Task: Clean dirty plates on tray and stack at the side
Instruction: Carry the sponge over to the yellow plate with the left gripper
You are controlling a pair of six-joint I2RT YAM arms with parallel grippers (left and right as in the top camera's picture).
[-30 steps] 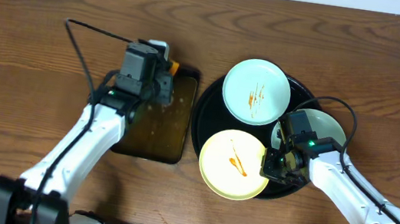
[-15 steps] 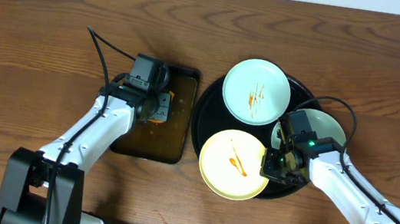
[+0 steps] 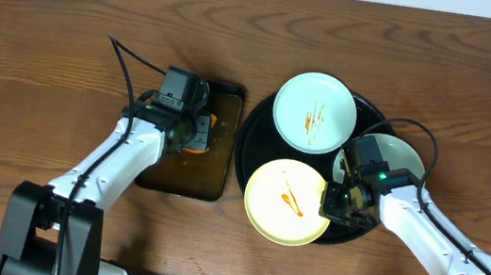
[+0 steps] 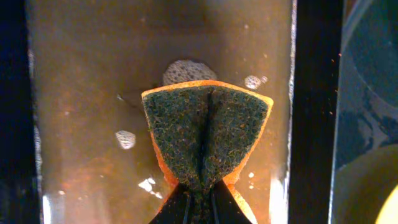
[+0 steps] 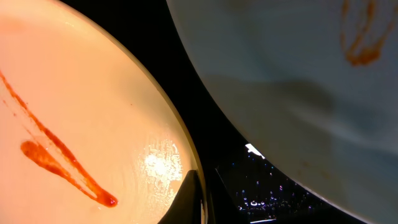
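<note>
Left gripper [image 4: 199, 200] is clamped tight on the sponge [image 4: 206, 134], orange with a dark green scrub face, which is folded in a V between the fingers. It hangs over the rectangular tray [image 3: 174, 174], which holds brownish soapy water with a few foam blobs. From overhead, left gripper [image 3: 191, 130] and sponge [image 3: 206, 125] sit above the tray's middle.

3 plates are on the black round tray:
- The mint plate [image 3: 315, 112] is at the far side and has orange-brown smears at its centre.
- The yellow plate [image 3: 286, 202] is at the near left, overhanging the rim toward the table edge, with 1 long sauce streak.
- The third plate [image 3: 402, 154] is pale, at the right, partly hidden under the right arm. Can't tell if it is smeared.

Right gripper [image 3: 333, 202] is closed at the yellow plate's right edge. In the wrist view the right gripper [image 5: 198, 194] has its fingers pressed together on that plate's [image 5: 74, 112] rim. The mint plate [image 5: 280, 93] is close beside it, with black tray between them.

The brown wood tabletop [image 3: 50, 36] has no plates stacked on it.
</note>
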